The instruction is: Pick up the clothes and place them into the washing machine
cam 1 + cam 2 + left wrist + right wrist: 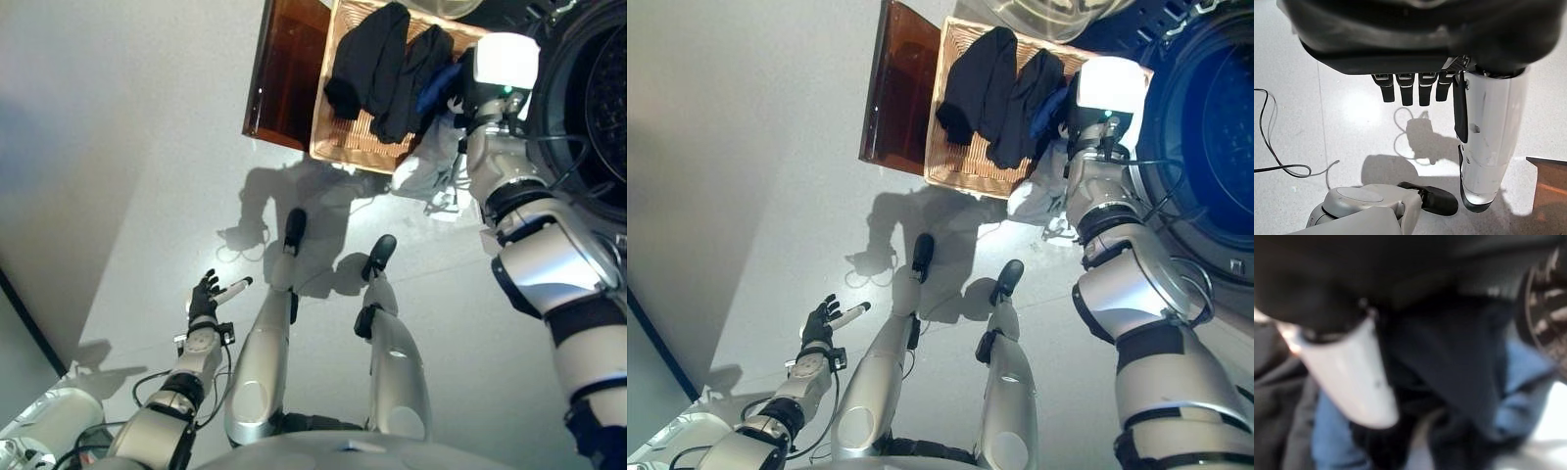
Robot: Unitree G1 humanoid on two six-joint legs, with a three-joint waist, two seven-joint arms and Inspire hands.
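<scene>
Reaching my right hand (1347, 382) down at the wicker basket (338, 137), I can see the clothes are not in the washing machine (588, 108) yet: 2 dark garments (387, 64) lie inside the basket, with blue cloth (438, 88) and a pale heap (423, 171) just beside them on the machine's side. From the head cameras the wrist covers the hand, so I go by the right wrist view, where the white-covered thumb stands against dark and blue fabric very close up; the fingers are lost in the cloth, and I cannot tell whether they have closed on anything. What the coming move turns on, as I judge it, is that the pile lies directly under and ahead of this hand, while the drum opening sits to the robot's right of the basket, near the same arm, so any lift would swing rightward rather than across the body. My left hand (208, 299) is well apart from all of it, low on the left over bare floor (147, 147), fingers straight and relaxed, holding nothing. I would keep it out of this and confirm the right-hand grasp before lifting.
</scene>
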